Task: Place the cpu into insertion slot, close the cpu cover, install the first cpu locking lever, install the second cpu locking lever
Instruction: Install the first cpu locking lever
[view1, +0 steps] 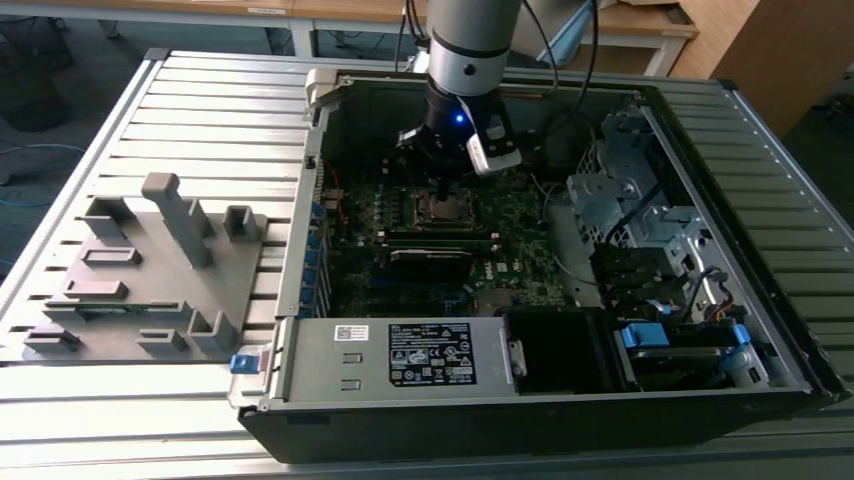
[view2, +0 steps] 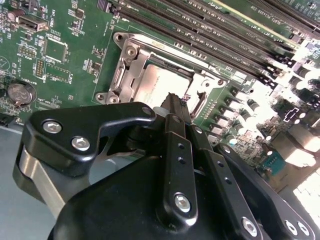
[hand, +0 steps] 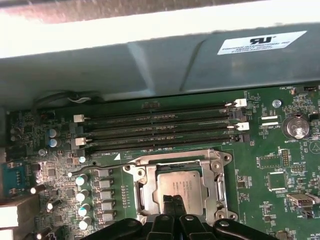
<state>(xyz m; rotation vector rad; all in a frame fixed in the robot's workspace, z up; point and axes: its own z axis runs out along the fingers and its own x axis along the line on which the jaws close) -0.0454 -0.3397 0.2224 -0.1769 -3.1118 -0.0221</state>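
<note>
Gripper (hand: 174, 202), clenched and empty, is hovering over the seated cpu (hand: 181, 181).
Risk: descending tips scratching it or jarring the cpu cover (hand: 170, 160).

Socket partly masked by the tool

In the first wrist view the tool (hand: 174, 201) covers one edge of the cpu (hand: 181, 184) and the bar of the cpu cover (hand: 175, 161) on that same side, and the picture's edge cuts off the tool's body. In the second wrist view its fingertips hide only a small part of the cpu (contact cannot be told). In the exterior view the tabletop (view1: 134, 420) runs out of frame.
</note>
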